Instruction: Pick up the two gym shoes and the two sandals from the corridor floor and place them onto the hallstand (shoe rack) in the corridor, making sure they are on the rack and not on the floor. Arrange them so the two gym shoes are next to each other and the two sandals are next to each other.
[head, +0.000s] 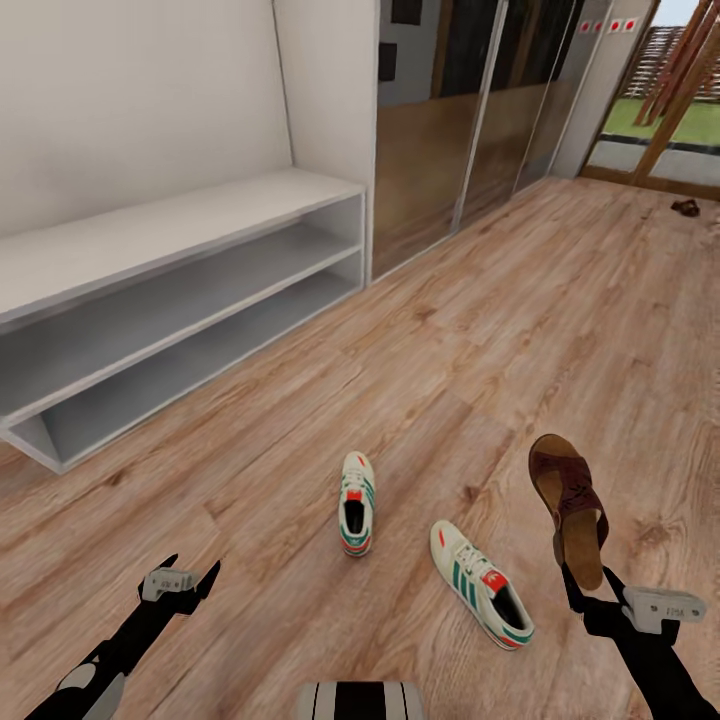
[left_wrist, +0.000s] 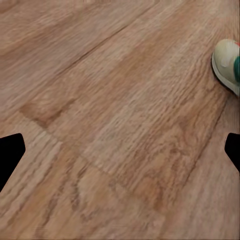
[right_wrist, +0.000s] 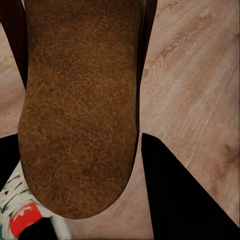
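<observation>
Two cream gym shoes with green stripes lie on the corridor floor (head: 480, 330), one (head: 356, 503) ahead of me in the middle, the other (head: 482, 584) to its right and nearer. My right gripper (head: 592, 592) is shut on the heel of a maroon sandal (head: 572, 508), held off the floor with its toe pointing away. The right wrist view shows its tan footbed (right_wrist: 80, 100) close up. A small dark shape, apparently the second sandal (head: 685, 208), lies far off near the glass door. My left gripper (head: 180, 580) hangs open and empty over bare floor. The hallstand (head: 180, 235) stands at the left.
Mirrored wardrobe doors (head: 460, 130) run along the wall beyond the hallstand. A glass door (head: 660, 110) to the outside is at the far right. The toe of one gym shoe (left_wrist: 227, 62) shows in the left wrist view. Wood flooring stretches between the shoes and the hallstand.
</observation>
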